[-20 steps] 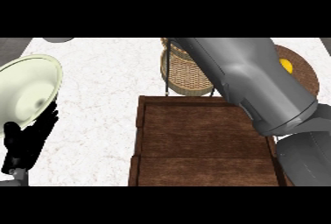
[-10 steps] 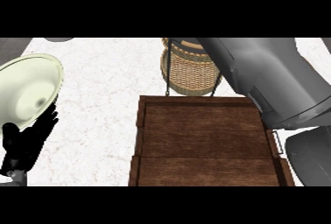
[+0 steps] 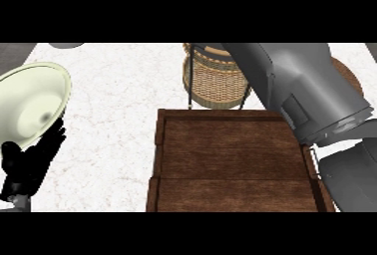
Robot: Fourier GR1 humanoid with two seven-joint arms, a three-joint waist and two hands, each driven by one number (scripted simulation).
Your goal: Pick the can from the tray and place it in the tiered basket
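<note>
1. At the lower left of the frame the left hand (image 3: 29,167) rests where it was a second ago, fingers straight and relaxed, holding nothing, just below a pale, deep bowl on the white table (image 3: 117,124).
2. In the lower middle, the wooden tray (image 3: 232,154) shows bare boards; no can is visible on it.
3. At top centre the tiered basket (image 3: 213,79) is more exposed than before.
4. On the right, the grey right forearm (image 3: 305,94) has swung rightward off the basket. Its hand is out of sight, so its state cannot be told; the can is probably carried there or hidden.
</note>
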